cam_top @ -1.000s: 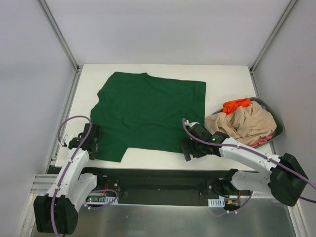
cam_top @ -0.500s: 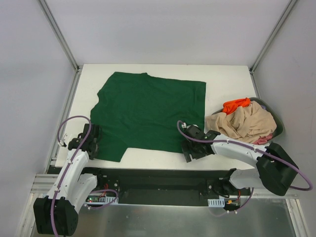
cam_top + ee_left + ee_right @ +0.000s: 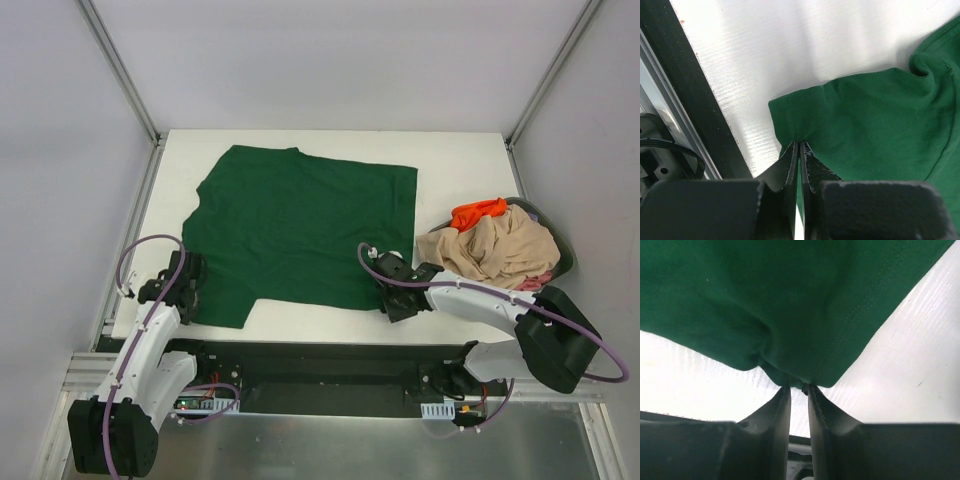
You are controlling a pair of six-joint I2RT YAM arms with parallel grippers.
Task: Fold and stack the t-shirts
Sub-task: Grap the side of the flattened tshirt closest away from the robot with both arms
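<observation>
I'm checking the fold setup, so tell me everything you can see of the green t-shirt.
The green t-shirt is plain dark green, soft-looking cloth with stitched hems, spread mostly flat on the white table, with a few shallow wrinkles. The left gripper pinches its near-left sleeve edge between its fingers; the right gripper pinches its bunched near-right corner. It lies apart from the basket.

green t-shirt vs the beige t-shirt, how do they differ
The green t-shirt lies spread flat on the table; the beige t-shirt is crumpled in the basket. The left pincer and right pincer pinch the green t-shirt's near edge; neither touches the beige t-shirt. Both are unfolded.
</observation>
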